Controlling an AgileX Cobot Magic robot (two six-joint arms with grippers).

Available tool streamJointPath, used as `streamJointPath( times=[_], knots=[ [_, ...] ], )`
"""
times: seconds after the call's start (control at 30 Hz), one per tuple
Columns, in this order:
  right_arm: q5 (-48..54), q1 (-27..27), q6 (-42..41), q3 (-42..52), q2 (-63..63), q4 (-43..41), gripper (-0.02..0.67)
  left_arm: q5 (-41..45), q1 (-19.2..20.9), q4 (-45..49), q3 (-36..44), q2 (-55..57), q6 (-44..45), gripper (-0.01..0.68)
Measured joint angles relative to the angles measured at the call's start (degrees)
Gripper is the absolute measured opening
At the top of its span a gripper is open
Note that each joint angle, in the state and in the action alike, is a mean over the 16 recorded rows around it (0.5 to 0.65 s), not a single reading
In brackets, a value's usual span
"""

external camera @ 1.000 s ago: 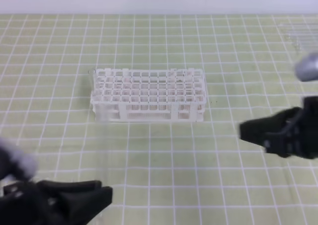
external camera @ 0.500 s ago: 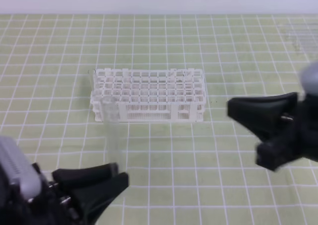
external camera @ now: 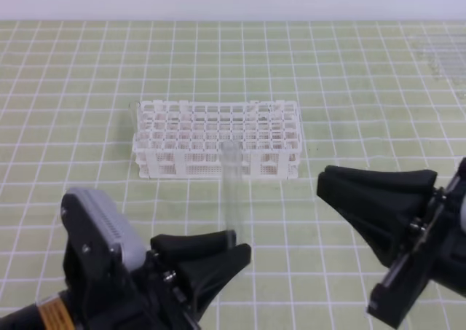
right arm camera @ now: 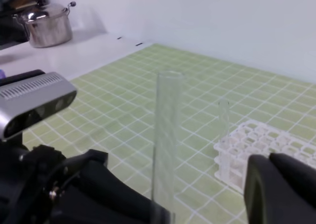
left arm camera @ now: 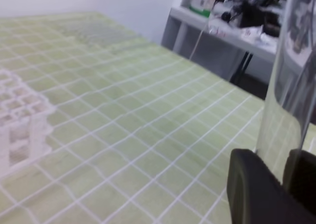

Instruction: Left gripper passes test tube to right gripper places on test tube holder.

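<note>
Left gripper (external camera: 229, 250), lower left of the overhead view, has risen and swung toward frame centre over the last second; a second ago it sat low at the bottom left edge with the tube only faintly discernible; now its jaws are pinched narrow on the lower end of the test tube (external camera: 233, 188), which stands upright above the claw, open mouth up; the left wrist view confirms this, the tube (left arm camera: 291, 80) rising from between the dark fingers (left arm camera: 256, 194) at lower right of that frame.

Right gripper (external camera: 378, 195), right side of the overhead view, has advanced leftward and turned toward the tube; it appears to hold nothing, but whether its black jaws are parted I cannot tell; it is near the tube, not touching; the right wrist view shows the tube (right arm camera: 165, 145) centre frame with one finger (right arm camera: 281, 189) at lower right, still apart from the glass.

Test tube holder (external camera: 217, 139) sits upper centre on the green gridded mat (external camera: 73, 89), behind the tube; unmoved; one thin clear tube seems to stand at its left corner.

Judgement: pick-up done, arms converging for the handover; transfer itself not yet begun; right claw must close the remaining gap and grip the upper glass before the left lets go.
</note>
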Motion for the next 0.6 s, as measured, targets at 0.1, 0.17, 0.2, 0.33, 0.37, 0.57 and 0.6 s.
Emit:
streamJointPath(
  times=[0.1, 0.17, 0.2, 0.33, 0.37, 0.57, 0.6],
  knots=[
    [-1.2, 1.5, -0.1, 0.0, 0.8, 0.5, 0.100, -2.0, 0.0, 0.1, 0.0, 1.8, 0.0, 0.028],
    [-2.0, 2.2, -0.1, 0.0, 1.3, 0.8, 0.155, -2.8, 0.0, 0.5, 0.0, 2.4, 0.0, 0.028],
    [-2.4, 2.5, -0.1, 0.0, 1.5, 1.0, 0.184, -2.9, 0.0, 0.7, 0.0, 2.6, 0.0, 0.034],
    [-3.3, 3.5, -0.1, -0.3, 2.1, 1.6, 0.300, -3.4, 0.0, 1.3, 0.0, 3.0, 0.1, 0.028],
    [-3.4, 3.8, -0.1, -0.4, 2.2, 1.8, 0.326, -3.4, 0.0, 1.5, 0.0, 3.1, 0.1, 0.028],
    [-4.3, 6.1, -0.2, -1.1, 2.6, 2.3, 0.432, -3.2, 0.0, 2.0, 0.0, 3.2, 0.0, 0.028],
    [-4.4, 6.6, -0.2, -1.2, 2.7, 2.2, 0.437, -3.2, 0.0, 1.9, 0.0, 3.2, -0.1, 0.028]
  ],
)
